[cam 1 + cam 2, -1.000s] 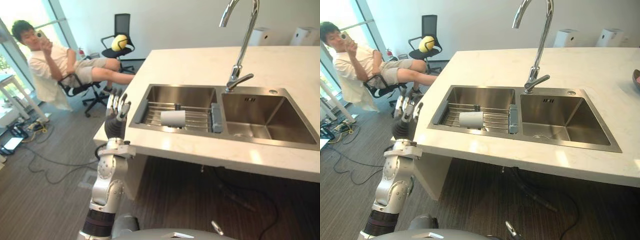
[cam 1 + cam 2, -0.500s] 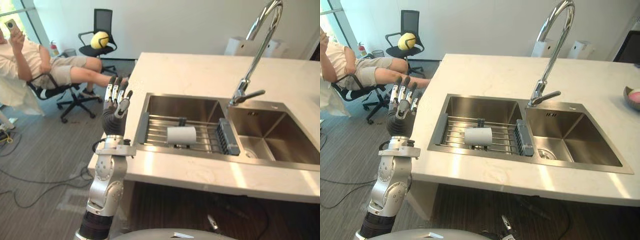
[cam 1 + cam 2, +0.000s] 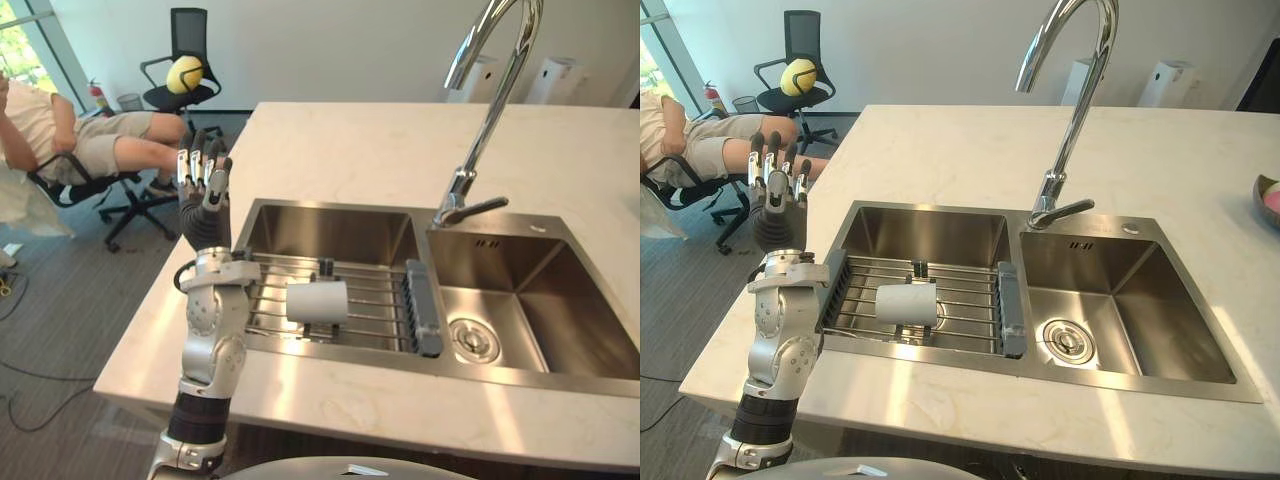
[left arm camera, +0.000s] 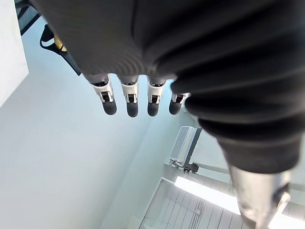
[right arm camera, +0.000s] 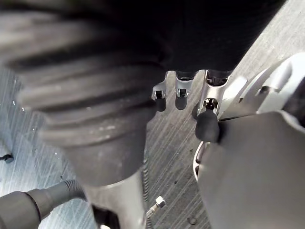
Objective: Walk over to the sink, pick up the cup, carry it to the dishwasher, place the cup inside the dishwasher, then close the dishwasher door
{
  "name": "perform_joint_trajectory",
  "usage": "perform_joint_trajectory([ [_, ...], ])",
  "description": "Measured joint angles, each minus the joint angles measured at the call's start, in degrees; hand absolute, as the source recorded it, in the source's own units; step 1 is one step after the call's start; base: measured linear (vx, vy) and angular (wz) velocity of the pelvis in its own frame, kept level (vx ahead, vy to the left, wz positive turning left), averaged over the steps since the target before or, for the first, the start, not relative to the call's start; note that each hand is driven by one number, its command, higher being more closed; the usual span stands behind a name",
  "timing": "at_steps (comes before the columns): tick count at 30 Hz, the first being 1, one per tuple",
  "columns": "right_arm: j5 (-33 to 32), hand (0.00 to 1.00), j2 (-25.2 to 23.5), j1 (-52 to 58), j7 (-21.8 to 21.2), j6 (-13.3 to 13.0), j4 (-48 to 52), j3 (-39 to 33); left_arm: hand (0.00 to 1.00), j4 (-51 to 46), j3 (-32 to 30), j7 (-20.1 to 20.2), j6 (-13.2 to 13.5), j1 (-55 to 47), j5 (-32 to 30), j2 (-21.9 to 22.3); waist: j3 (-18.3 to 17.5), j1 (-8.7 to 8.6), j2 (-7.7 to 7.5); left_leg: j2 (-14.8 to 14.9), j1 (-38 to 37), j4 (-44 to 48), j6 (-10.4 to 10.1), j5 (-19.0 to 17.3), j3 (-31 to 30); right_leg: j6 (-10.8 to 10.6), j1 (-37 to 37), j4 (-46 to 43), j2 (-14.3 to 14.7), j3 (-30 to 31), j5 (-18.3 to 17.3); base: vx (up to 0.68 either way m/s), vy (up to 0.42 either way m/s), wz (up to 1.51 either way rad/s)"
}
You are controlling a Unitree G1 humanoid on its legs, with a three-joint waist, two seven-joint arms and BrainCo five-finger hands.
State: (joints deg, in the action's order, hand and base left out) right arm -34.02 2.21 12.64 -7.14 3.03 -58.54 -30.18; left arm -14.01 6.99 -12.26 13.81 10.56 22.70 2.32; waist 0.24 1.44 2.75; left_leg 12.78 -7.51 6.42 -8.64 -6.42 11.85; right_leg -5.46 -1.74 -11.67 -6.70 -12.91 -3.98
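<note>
The pale stone tabletop carries a double steel sink — tap behind the sink, a bowl well right of it.

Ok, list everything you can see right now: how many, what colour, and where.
cup: one, white, on its side on the rack
rack: one, metal wire, across the left basin
sink: one, steel, two basins, set in the counter
faucet: one, chrome, behind the basins
counter: one, white
ball: one, yellow, on a chair
chairs: two, black, beyond the counter
person: one, seated, far left
left hand: raised by the counter's left edge, fingers straight
right hand: over the floor, fingers relaxed
</note>
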Motion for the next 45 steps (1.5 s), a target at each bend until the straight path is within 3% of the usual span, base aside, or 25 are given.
perform_joint_trajectory([
  [1,-0.10,0.00,-0.15,-0.04,-0.10,0.04,0.00,-0.30,0.00,-0.01,0.18,0.22,-0.46,0.00,-2.27,-0.08,-0.07,0.02,-0.16,-0.06,0.01,-0.05,0.00,0.00,0.45,-0.05,0.00,0.41,0.03,0.12,0.22,0.02,-0.009,-0.10],
  [3,-0.42,0.00,-0.84,-0.01,-0.28,0.01,0.02,-1.37,0.00,0.08,1.50,2.08,-3.85,-0.04,-11.50,-0.69,-0.23,0.18,-0.51,-0.32,-0.05,-1.47,0.00,0.00,1.43,-0.35,-0.18,2.59,0.13,0.38,1.37,-0.04,0.051,-0.08],
  [8,-0.44,0.00,-1.78,-0.01,-0.54,0.87,0.17,-1.99,0.00,4.59,8.04,6.88,-8.39,-0.04,-26.75,-7.42,-0.26,0.05,-1.98,-1.65,0.26,-2.38,0.34,0.04,3.04,-1.15,1.66,9.15,-0.38,1.07,5.87,-0.04,0.067,-0.10],
  [10,-0.73,0.00,-1.74,0.01,-1.26,0.97,0.16,-2.04,0.00,5.59,9.21,7.23,-8.69,-0.03,-32.25,-10.33,-0.27,-0.12,-2.22,-2.72,0.53,-2.48,1.00,0.13,3.10,-1.71,2.28,11.10,-1.33,1.08,7.28,-0.03,0.053,0.01],
  [21,-5.00,0.00,-0.01,0.05,-2.57,1.72,-0.91,-2.09,0.00,5.38,14.44,6.10,-8.11,1.84,-45.11,-16.86,-0.13,-0.12,-1.64,-5.08,2.19,-2.54,2.06,0.18,2.08,-2.70,3.65,14.84,-3.24,-0.04,9.88,-0.02,0.021,0.06],
  [28,-6.74,0.00,0.33,-0.16,-2.56,2.06,-0.96,-2.04,0.00,5.71,19.58,5.71,-6.17,4.87,-47.73,-19.21,-0.06,-0.90,-1.54,-5.33,2.40,-2.70,2.07,0.19,1.99,-2.73,3.48,14.94,-3.34,0.02,9.92,0.00,0.000,0.00],
  [34,-7.26,0.00,0.63,-0.60,-2.75,2.32,-0.95,-2.33,0.00,7.52,25.56,10.29,-5.55,7.09,-47.63,-21.26,0.20,-1.67,-0.86,-5.54,2.37,-3.44,2.13,0.43,2.51,-2.75,2.67,14.91,-3.28,1.34,9.99,-0.01,-0.003,-0.05],
  [37,-7.27,0.00,0.60,-1.24,-2.79,2.34,-1.03,-3.08,0.00,10.96,28.67,12.76,-6.54,8.50,-47.51,-22.84,0.39,-2.47,-0.56,-5.59,2.38,-3.62,2.12,0.49,2.98,-2.75,2.24,14.90,-3.22,1.88,10.09,-0.01,-0.007,-0.09],
  [45,-8.15,0.00,0.72,-2.77,-2.80,3.06,-1.10,-4.32,0.00,16.03,31.94,12.98,-8.46,8.52,-46.50,-26.35,1.17,-3.81,-0.15,-5.88,0.63,-4.91,2.08,0.52,4.48,-2.53,2.71,16.28,-2.98,3.03,11.03,-0.02,-0.009,-0.12],
])
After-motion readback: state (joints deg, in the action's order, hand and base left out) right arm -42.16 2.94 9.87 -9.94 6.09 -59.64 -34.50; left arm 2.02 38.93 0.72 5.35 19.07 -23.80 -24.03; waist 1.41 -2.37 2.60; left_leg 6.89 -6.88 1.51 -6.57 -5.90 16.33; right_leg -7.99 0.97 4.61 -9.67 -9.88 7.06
